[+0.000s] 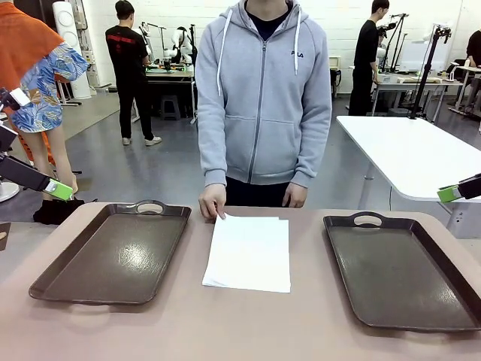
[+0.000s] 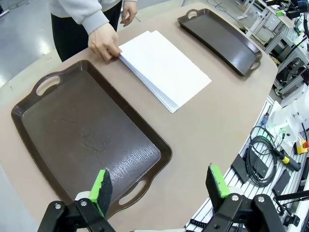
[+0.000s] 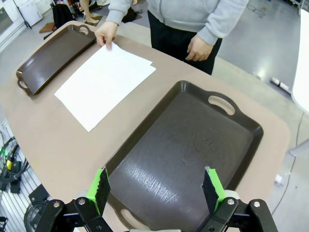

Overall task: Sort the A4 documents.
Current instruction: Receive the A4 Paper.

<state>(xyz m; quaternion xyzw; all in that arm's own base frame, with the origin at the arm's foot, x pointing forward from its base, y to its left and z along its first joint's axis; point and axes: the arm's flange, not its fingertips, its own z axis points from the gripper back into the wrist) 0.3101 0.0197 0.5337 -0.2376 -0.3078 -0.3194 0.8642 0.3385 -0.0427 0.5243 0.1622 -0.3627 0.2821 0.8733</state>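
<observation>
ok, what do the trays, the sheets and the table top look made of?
Left tray and right tray: likely moulded plastic, dark brown, fine-textured with glossy glare. A4 documents: thin matte white paper, stacked edges visible. Table: smooth matte beige top, perhaps laminate, unsure.

Person's hand [image 1: 213, 201] on A4 documents [image 1: 249, 253] far corner; near edge unobstructed.
</observation>
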